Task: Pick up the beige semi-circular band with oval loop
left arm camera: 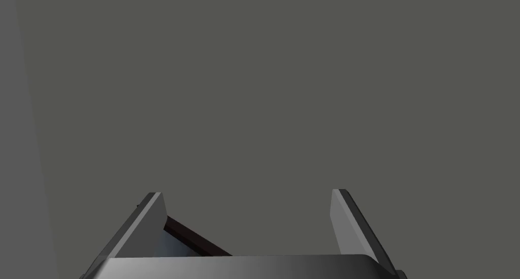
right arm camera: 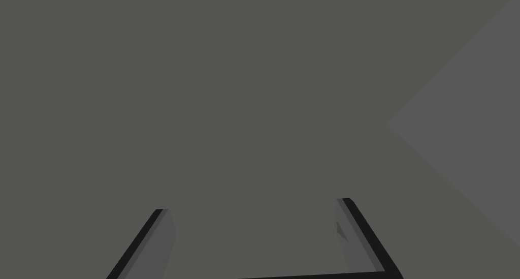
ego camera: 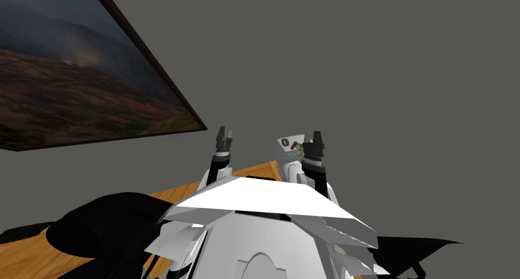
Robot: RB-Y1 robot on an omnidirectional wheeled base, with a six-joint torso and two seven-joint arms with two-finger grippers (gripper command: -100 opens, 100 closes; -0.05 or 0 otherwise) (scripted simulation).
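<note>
Nearest the robot: an orange-brown wooden top [ego camera: 261, 170] with visible grain runs off toward the lower left. A bulky black rounded shape [ego camera: 101, 222] lies over most of its near left part. What the shape is cannot be told.

Past the wooden top's far edge, both arms stand raised side by side, well apart.
- Left gripper [ego camera: 225, 131]: its two thin grey fingers [left arm camera: 143, 230] are spread wide in the left wrist view, with nothing held.
- Right gripper [ego camera: 317, 134]: its fingers [right arm camera: 152, 245] are likewise spread, with nothing between them.

Between the arms, close to the right one, a pale grey box sits at the far right end of the wooden top. Whether it rests on the wood cannot be told. At least four small pieces lie across the box's top:
- a dark round piece [ego camera: 285, 142] toward the far left corner
- a short brown piece [ego camera: 295, 145] near the middle
- a green bit [ego camera: 301, 148] at the right edge, just beside the right gripper's dark body
- a thin loop below the brown and green pieces

All are too small for their shapes to be read clearly. The beige semi-circular band with oval loop cannot be singled out among them with certainty. The short brown piece is the nearest in colour. Neither gripper touches any of the pieces.

Farthest: a plain dark grey wall [ego camera: 386, 72]. On its left part hangs a large landscape painting in a dark frame [ego camera: 76, 72].
</note>
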